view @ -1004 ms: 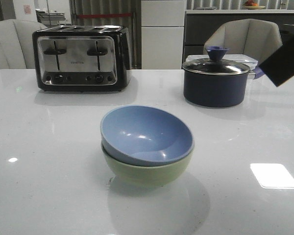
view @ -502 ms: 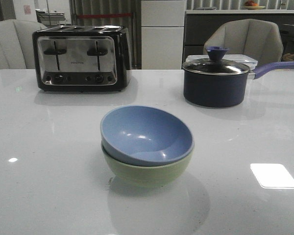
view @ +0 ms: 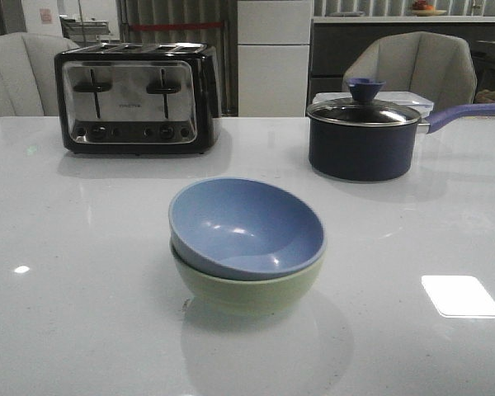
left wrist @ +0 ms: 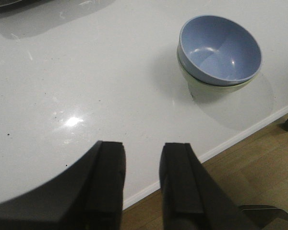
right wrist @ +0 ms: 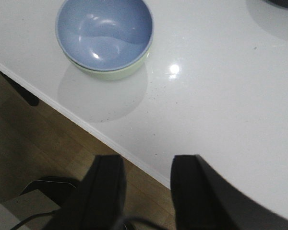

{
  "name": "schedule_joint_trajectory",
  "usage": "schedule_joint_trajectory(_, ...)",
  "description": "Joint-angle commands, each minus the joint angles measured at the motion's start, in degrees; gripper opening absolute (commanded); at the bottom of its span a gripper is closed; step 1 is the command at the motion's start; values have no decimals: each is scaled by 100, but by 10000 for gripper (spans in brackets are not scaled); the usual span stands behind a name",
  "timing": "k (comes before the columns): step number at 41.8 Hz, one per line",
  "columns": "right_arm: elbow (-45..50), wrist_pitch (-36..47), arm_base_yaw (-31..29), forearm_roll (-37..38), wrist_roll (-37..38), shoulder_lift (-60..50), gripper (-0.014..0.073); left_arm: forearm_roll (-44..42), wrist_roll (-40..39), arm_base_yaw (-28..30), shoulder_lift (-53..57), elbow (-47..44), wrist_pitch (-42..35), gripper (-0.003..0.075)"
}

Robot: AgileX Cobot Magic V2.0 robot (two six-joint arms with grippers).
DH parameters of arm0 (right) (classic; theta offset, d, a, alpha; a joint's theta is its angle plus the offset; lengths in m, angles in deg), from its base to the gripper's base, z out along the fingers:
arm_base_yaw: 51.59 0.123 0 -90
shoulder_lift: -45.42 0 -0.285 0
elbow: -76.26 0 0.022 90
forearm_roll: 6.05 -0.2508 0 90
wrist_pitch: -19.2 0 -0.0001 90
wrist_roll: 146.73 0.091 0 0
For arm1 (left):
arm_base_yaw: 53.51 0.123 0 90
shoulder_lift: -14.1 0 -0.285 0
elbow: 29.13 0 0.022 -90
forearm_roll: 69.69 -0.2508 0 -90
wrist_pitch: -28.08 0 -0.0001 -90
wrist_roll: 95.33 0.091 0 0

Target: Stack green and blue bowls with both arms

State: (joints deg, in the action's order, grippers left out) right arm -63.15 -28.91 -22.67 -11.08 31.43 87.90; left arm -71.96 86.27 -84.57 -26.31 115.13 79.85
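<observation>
The dusty blue bowl (view: 246, 224) sits nested inside the pale green bowl (view: 247, 291) in the middle of the white table, a little tilted. The stack also shows in the left wrist view, blue (left wrist: 220, 49) over green (left wrist: 216, 87), and in the right wrist view, blue (right wrist: 103, 31) over green (right wrist: 114, 73). My left gripper (left wrist: 142, 155) is open and empty, over the table's front edge, apart from the bowls. My right gripper (right wrist: 148, 165) is open and empty, over the front edge too. Neither arm shows in the front view.
A black-and-chrome toaster (view: 136, 97) stands at the back left. A dark navy lidded saucepan (view: 365, 138) with a purple handle stands at the back right. The table's front edge (right wrist: 105, 135) borders wooden floor.
Two seconds ago a black part of the right arm showed at the right edge of the front view; it has left the view. The bowls have not moved.
</observation>
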Motion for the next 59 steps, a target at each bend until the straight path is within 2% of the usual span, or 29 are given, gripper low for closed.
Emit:
schedule_joint_trajectory(1, -147, 367, -28, 80, 52, -5, 257, -15, -93, -51, -6, 146, -410, 146)
schedule_joint_trajectory(4, -147, 367, -28, 80, 52, -5, 150, -15, -93, -51, -6, 146, -420, 90)
schedule_joint_trajectory(8, -147, 351, -28, 80, 52, -5, 48, -15, -93, -51, -6, 146, -419, 94)
schedule_joint_trajectory(39, -147, 309, -28, 86, 52, 1, 57, 68, -93, 60, 230, -40, -606, 93)
schedule_joint_trajectory(44, -147, 257, -28, 86, 52, 0, 57, -64, -73, 552, 748, -545, -1255, 94)
schedule_joint_trajectory(53, -147, 226, -28, 86, 52, 0, 57, -64, -73, 1769, 2128, -2178, -3273, 94)
schedule_joint_trajectory(59, -147, 226, -28, 86, 52, 0, 57, 8, -73, 2420, 2984, -3119, -4091, 94)
